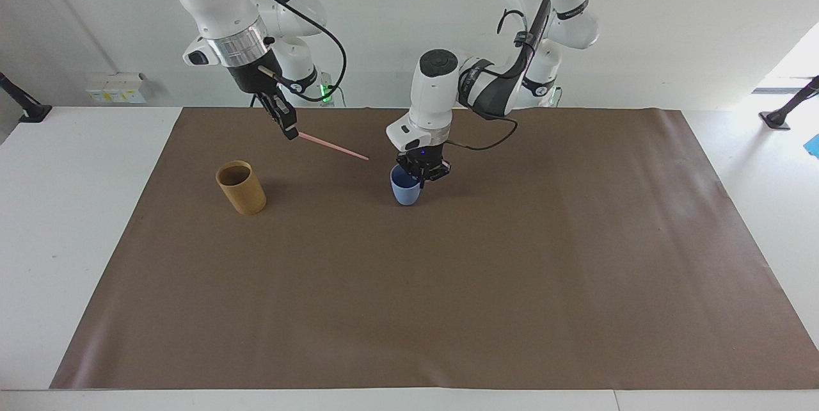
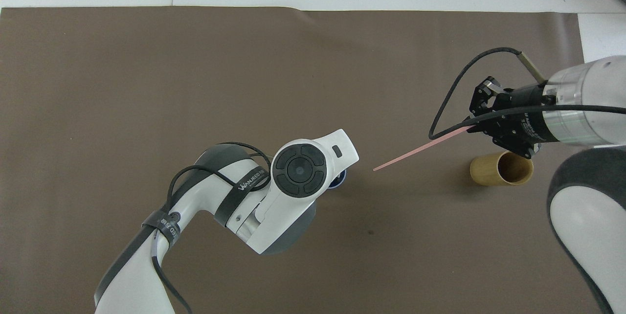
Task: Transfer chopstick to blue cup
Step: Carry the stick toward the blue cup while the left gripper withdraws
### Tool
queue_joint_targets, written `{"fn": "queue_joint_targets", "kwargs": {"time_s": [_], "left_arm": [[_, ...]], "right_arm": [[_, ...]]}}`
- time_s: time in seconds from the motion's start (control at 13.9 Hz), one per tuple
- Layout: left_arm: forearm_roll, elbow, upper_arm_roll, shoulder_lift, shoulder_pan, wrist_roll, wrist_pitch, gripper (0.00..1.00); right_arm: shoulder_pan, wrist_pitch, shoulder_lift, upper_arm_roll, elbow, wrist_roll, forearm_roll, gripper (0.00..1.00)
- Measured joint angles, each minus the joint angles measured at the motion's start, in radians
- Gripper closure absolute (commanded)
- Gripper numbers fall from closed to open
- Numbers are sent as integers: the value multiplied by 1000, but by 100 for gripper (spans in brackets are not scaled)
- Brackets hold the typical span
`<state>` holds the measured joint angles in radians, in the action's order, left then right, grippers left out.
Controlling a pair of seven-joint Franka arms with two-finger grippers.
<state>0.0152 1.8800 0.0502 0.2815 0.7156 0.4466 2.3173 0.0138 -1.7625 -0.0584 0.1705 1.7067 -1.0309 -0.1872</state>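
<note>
The thin pink chopstick [image 1: 333,146] [image 2: 415,153] hangs slanted in the air, one end pinched in my right gripper [image 1: 291,132] [image 2: 477,125], which is shut on it over the mat beside the tan cup. Its free tip points at the blue cup [image 1: 404,190] and stops a short way from it. My left gripper [image 1: 422,171] is shut on the blue cup's rim and holds it upright, low at the mat. From overhead the left wrist covers the blue cup [image 2: 341,183] except for a dark blue sliver.
A tan cylindrical cup [image 1: 241,188] [image 2: 501,168] stands upright toward the right arm's end of the table. A brown mat [image 1: 448,308] covers most of the white table.
</note>
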Motion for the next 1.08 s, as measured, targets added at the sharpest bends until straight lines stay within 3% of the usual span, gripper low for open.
{"fn": "queue_joint_targets", "kwargs": {"time_s": [0.07,0.65,1.08], "left_arm": [[0,2,0,0,0,3,6,0],[1,-15,-32,-32,-13,31,-29,0],[7,-27,-41,-205,-201,-108,-277,0]], "right_arm": [[0,0,0,0,2,0,-5,100],[-8,0,-3,2,8,0,-9,100],[-92,-64,-3,4,49,0,-10,100]]}}
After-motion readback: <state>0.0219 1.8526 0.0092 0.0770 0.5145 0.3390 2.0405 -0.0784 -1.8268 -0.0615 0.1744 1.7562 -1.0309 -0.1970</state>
